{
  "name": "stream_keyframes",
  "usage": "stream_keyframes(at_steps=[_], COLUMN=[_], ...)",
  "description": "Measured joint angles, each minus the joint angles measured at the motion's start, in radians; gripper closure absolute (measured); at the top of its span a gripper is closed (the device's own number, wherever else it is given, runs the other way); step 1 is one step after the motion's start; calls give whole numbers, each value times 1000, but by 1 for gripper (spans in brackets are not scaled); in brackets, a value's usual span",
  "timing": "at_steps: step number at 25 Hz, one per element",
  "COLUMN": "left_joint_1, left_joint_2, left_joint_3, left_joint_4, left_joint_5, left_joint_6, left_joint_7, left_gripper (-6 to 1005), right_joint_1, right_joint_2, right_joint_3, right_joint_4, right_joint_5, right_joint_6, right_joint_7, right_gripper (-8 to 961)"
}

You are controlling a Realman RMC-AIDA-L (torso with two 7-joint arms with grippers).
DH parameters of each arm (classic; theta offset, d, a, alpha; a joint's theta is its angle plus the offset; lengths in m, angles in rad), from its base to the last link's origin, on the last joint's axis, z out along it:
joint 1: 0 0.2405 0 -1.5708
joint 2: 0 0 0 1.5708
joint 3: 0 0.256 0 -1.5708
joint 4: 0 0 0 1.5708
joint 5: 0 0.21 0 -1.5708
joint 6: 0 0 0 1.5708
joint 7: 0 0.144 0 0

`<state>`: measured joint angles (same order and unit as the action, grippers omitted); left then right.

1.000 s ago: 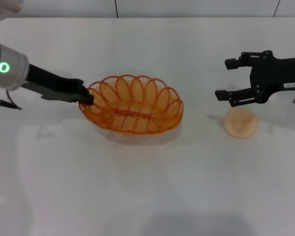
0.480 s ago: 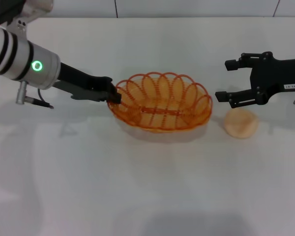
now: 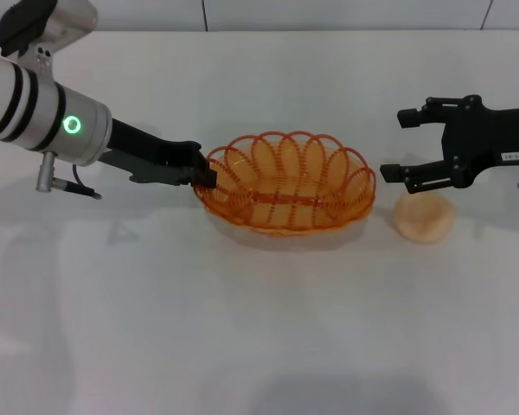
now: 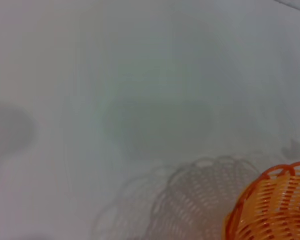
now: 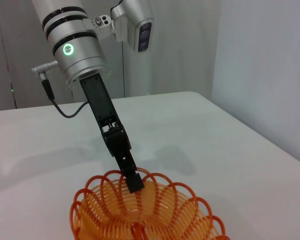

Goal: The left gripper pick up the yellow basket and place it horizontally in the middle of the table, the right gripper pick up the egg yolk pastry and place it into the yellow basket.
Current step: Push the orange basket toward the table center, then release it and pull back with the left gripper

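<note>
The yellow basket (image 3: 285, 181) is an oval orange-yellow wire basket lying lengthwise near the middle of the white table (image 3: 242, 328). My left gripper (image 3: 206, 175) is shut on the basket's left rim. The right wrist view shows this grip (image 5: 135, 182) on the basket (image 5: 145, 215). A part of the basket (image 4: 275, 210) shows in the left wrist view. The egg yolk pastry (image 3: 425, 217) is a pale beige bun on the table right of the basket. My right gripper (image 3: 400, 143) is open and empty, hovering just above and behind the pastry.
The table's far edge meets a grey wall (image 3: 242, 13) at the back. A thin cable (image 3: 69, 186) hangs off the left arm. Bare table surface lies in front of the basket and pastry.
My left gripper has carried the basket to the right, from left of centre to the table's middle, with only a slight shift in the last half second. The right arm has stayed still.
</note>
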<state>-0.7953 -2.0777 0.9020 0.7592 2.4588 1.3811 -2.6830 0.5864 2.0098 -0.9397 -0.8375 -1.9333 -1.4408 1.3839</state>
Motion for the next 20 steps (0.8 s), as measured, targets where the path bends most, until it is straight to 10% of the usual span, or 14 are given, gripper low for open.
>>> stream_keyframes(at_steps=[15,20], left_joint_1=[-9,-6], left_joint_2=[6,22], left_joint_3=[53,48], left_joint_4=[-17,-5], left_joint_5=[9,12], left_joint_6=[-2,2], left_joint_7=[-45,-54], left_gripper=[763,492], right_joint_1=[-4,-16], right_joint_2=[1,1], right_joint_3=[2,4], right_joint_4=[8,0], right_joint_5=[1,2], right_joint_6=[1,1], right_joint_7=[-14,-14], right_gripper=[84,84])
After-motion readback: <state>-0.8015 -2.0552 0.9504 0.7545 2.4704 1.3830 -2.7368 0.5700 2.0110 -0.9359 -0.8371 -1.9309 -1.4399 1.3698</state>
